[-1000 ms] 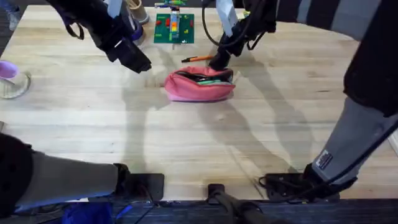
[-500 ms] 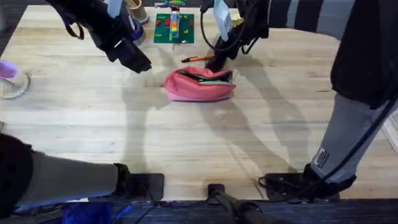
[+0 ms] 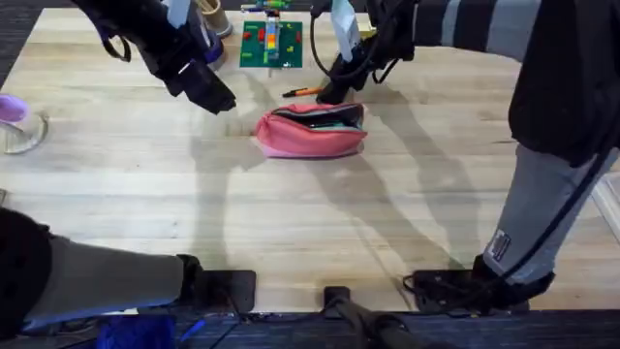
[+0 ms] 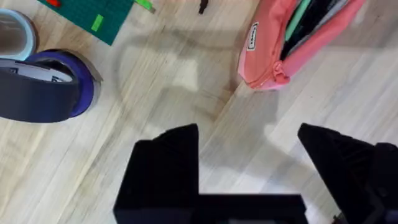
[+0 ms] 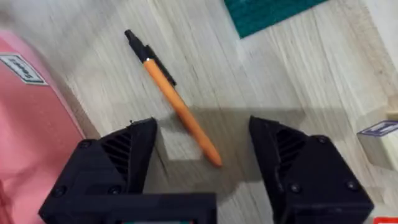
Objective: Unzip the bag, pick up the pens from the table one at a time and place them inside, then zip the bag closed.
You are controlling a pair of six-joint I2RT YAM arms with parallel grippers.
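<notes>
Bag (image 3: 311, 132) lying unzipped mid-table (image 3: 291, 223), pink, with dark and green pens showing in the mouth. Left gripper (image 3: 215, 100) poised off the bag's left end, tilted down, fingers spread wide and holding nothing; from its wrist view, pouch end (image 4: 273, 56) and a blue tape roll (image 4: 46, 87) visible beyond. Right gripper (image 3: 329, 94) angled down just behind the bag, jaws wide and straddling the orange pen (image 5: 174, 99) without gripping it. Compared with a second earlier, shifted slightly back from the bag toward that pen (image 3: 305, 91); left arm unmoved. Farther off, green board (image 3: 272, 45).
</notes>
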